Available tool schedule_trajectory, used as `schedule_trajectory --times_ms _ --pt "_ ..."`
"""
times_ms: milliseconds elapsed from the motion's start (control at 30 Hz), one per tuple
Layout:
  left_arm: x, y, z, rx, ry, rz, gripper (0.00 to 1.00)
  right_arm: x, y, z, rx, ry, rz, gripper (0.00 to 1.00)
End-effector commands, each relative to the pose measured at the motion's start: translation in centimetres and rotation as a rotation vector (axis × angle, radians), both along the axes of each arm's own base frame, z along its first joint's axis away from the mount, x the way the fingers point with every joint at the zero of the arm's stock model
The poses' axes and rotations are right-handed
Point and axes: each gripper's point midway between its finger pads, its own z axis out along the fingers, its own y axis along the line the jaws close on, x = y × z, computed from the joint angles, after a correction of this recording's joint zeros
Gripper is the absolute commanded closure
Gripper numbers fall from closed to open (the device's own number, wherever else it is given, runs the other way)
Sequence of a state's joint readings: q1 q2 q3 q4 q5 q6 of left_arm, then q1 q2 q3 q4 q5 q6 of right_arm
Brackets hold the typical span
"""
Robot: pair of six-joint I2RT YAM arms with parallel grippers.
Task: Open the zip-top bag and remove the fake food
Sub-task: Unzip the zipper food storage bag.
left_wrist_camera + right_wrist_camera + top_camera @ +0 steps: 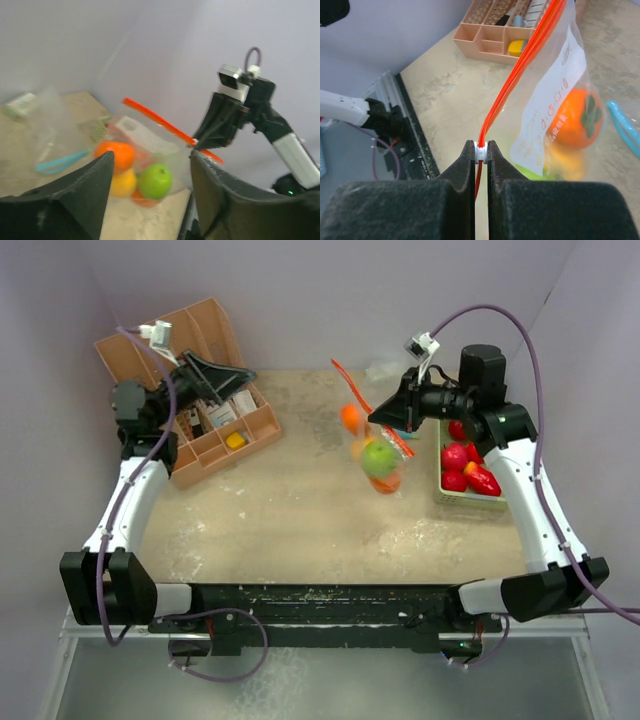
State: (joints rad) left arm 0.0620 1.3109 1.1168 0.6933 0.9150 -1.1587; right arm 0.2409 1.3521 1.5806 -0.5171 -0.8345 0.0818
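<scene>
The clear zip-top bag (378, 445) with an orange zip strip (520, 65) hangs above the table's middle. Inside it are fake food pieces: an orange fruit (351, 417), a green apple (379, 458) and a yellow one (123, 182). My right gripper (480, 151) is shut on the bag's white zip slider and holds the bag up by it; it also shows in the top view (400, 422). My left gripper (245, 383) is open and empty, above the organizer at the far left, apart from the bag. Several red fruits (462, 468) lie in the pale green tray (470, 498).
A pink compartment organizer (215, 400) with small items stands at the back left. Another clear bag (45, 115) with a light blue strip (62, 161) and a small carton (19, 105) lie at the back. Grey walls close the sides.
</scene>
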Motion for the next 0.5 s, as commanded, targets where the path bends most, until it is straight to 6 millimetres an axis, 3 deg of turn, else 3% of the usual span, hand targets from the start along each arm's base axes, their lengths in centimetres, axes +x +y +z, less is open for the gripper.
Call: schedule_trajectory --times_ms 0,100,133,333,467 --pt "-1.7 -4.7 1.1 0.101 -0.132 -0.086 0.24 -1.5 1.3 2.8 0.102 -0.037 0.114 1.0" --pt "-1.8 -5.6 0.9 0.089 -0.159 -0.11 0.03 -2.6 1.9 3.9 0.148 -0.028 0.181 1.0" --pt "-1.8 -5.8 0.9 0.088 -0.172 -0.116 0.0 -3.0 2.1 4.2 0.164 -0.026 0.206 1.0" --pt "-1.5 -8.2 1.6 0.09 -0.261 -0.177 0.01 -6.2 3.6 6.0 0.285 0.022 0.39 1.0" --pt "-1.5 -10.0 2.5 0.048 -0.292 -0.258 0.01 -6.7 3.7 6.5 0.313 0.03 0.411 1.0"
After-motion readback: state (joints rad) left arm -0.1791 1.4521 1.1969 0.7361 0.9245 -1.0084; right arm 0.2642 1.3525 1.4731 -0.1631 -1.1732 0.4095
